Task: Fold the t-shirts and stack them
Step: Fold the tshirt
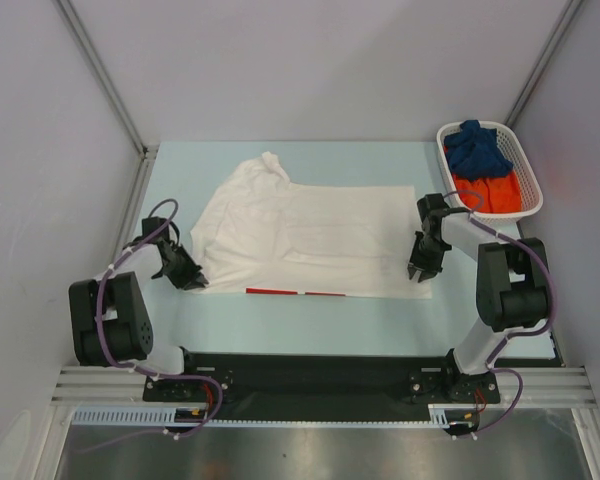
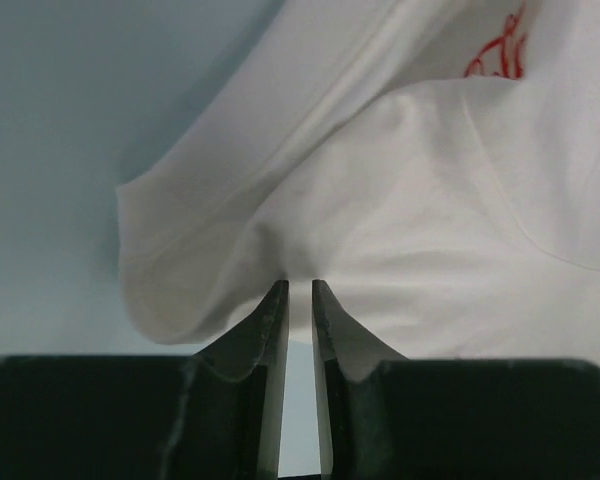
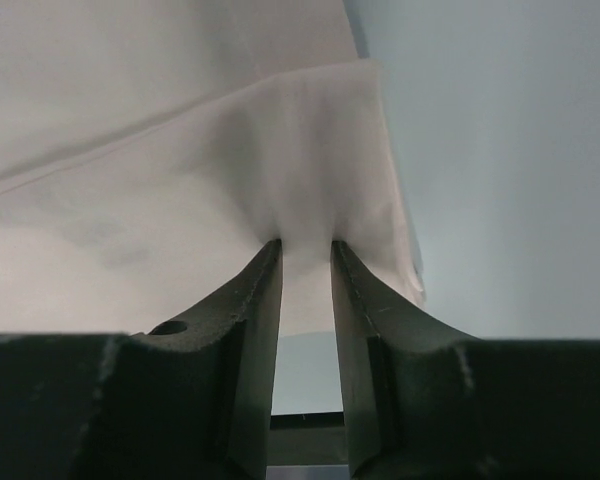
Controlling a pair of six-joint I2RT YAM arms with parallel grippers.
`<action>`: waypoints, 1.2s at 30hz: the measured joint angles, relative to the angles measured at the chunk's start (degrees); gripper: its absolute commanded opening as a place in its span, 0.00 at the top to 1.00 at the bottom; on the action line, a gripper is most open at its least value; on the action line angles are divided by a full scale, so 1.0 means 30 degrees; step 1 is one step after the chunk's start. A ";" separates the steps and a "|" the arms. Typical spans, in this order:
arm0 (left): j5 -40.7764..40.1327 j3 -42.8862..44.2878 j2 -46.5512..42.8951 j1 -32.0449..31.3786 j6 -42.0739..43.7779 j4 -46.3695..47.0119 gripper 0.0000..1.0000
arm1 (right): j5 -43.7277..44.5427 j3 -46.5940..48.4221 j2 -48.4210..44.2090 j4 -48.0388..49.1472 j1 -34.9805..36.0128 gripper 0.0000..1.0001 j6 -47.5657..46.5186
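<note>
A white t-shirt (image 1: 300, 235) lies spread across the light blue table (image 1: 280, 320), with a thin red strip of print (image 1: 280, 292) showing along its near edge. My left gripper (image 1: 195, 283) is at the shirt's near left corner. In the left wrist view that gripper (image 2: 300, 283) has its tips almost together, pinching puckered white cloth (image 2: 430, 200); a red print (image 2: 500, 55) shows farther up. My right gripper (image 1: 420, 275) is at the near right corner. In the right wrist view it (image 3: 306, 242) is part open over a fold of the shirt (image 3: 180, 150), which bunches between the tips.
A white lattice basket (image 1: 528, 170) stands at the back right and holds a dark blue shirt (image 1: 477, 150) and an orange one (image 1: 500, 192). Bare table (image 3: 500, 150) lies right of the shirt's edge. Grey walls enclose the back and sides.
</note>
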 measured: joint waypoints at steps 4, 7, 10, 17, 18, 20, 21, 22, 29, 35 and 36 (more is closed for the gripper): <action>0.0168 -0.0583 0.0109 0.1494 -0.0510 0.0102 0.76 | -0.0015 -0.0248 -0.0058 0.0335 -0.0029 0.65 0.0430; 0.0656 -0.0612 0.0189 0.2178 -0.0780 0.0131 0.71 | 0.0000 -0.0656 -0.0386 0.0758 -0.0022 0.64 0.0583; 0.0925 -0.0641 0.0189 0.2361 -0.0925 0.0146 0.70 | -0.0029 -0.1071 -0.0707 0.1209 -0.0022 0.63 0.0758; 0.0597 -0.1086 -0.0532 0.2820 -0.1260 -0.0066 0.72 | -0.0066 -0.2040 -0.1486 0.2062 0.0109 0.62 0.1209; 0.0561 -0.1195 -0.0583 0.3024 -0.1392 -0.0138 0.73 | -0.0036 -0.2310 -0.1698 0.2295 0.0124 0.62 0.1246; 0.0714 -0.1362 -0.0634 0.3504 -0.1698 -0.0175 0.74 | 0.0015 -0.2805 -0.2113 0.2761 0.0138 0.61 0.1413; 0.0816 -0.1428 -0.0648 0.3738 -0.1836 -0.0189 0.75 | 0.0022 -0.2965 -0.2259 0.2936 0.0153 0.62 0.1464; 0.0911 -0.1457 -0.0663 0.3963 -0.1953 -0.0277 0.74 | 0.0051 -0.3249 -0.2521 0.3220 0.0160 0.61 0.1617; 0.1122 -0.1559 -0.0816 0.5581 -0.2288 -0.1158 0.78 | 0.0233 -0.4197 -0.3548 0.4014 0.0452 0.61 0.2390; 0.1078 -0.1661 -0.1290 0.5865 -0.2113 -0.1486 0.76 | 0.0284 -0.4233 -0.3796 0.3402 0.0750 0.61 0.2703; 0.0933 -0.1792 -0.1778 0.5887 -0.2106 -0.1545 0.75 | 0.0204 -0.4248 -0.3861 0.3082 0.0801 0.61 0.2739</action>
